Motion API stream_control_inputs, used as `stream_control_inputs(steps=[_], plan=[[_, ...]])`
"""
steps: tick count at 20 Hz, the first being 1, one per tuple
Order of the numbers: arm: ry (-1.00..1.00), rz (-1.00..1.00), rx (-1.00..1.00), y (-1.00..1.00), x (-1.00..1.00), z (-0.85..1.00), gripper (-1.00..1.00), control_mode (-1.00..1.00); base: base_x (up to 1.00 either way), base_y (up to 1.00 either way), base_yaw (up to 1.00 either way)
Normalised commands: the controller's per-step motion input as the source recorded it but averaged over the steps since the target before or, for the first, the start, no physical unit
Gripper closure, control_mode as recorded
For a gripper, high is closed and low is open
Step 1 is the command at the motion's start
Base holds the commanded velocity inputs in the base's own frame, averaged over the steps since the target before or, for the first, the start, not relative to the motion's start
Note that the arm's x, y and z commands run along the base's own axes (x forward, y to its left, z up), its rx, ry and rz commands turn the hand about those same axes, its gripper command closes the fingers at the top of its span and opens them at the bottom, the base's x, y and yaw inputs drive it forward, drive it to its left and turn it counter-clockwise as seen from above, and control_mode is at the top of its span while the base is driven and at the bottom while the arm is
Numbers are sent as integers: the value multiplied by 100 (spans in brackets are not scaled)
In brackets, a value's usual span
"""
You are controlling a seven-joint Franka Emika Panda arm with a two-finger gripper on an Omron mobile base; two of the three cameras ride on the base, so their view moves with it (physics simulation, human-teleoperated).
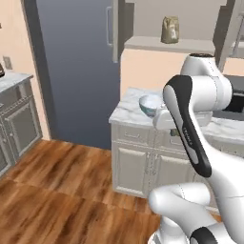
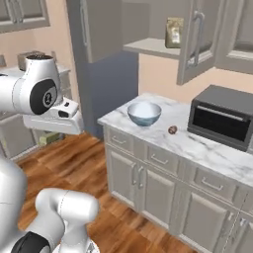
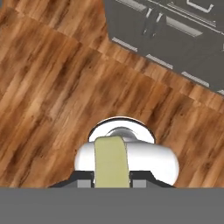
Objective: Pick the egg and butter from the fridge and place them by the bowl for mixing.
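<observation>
In the hand view my gripper (image 3: 112,183) is shut on the butter (image 3: 111,161), a yellow-olive stick that juts out over the wooden floor. In the right base view the hand hangs left of the counter with the butter (image 2: 49,139) showing beneath it. The pale blue-white bowl (image 2: 144,113) stands on the marble counter (image 2: 207,148), and the brown egg (image 2: 172,130) lies just to its right. The bowl (image 1: 150,104) also peeks out behind my arm in the left base view. The fridge (image 1: 78,71) stands dark and closed left of the counter.
A black microwave (image 2: 225,116) sits on the counter right of the egg. An upper cabinet door (image 2: 195,39) hangs open above it, beside a shelf holding a tan bag (image 2: 174,32). More grey cabinets (image 1: 16,124) line the far left wall, past the wooden floor (image 1: 62,190).
</observation>
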Motion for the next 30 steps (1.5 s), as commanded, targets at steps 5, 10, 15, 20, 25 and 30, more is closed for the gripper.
stream_control_inputs(steps=[5, 10, 15, 20, 25, 30], plan=[[0, 0, 0, 0, 0, 0, 100, 100, 78, 0, -60], [0, 0, 0, 0, 0, 0, 100, 100, 83, 0, -48], [0, 0, 0, 0, 0, 0, 100, 100, 46, 0, -36], [0, 0, 0, 0, 0, 0, 100, 100, 10, 21, -12], [0, 0, 0, 0, 0, 0, 100, 100, 2, 38, -18], [0, 0, 0, 0, 0, 0, 100, 100, 19, 10, -15]])
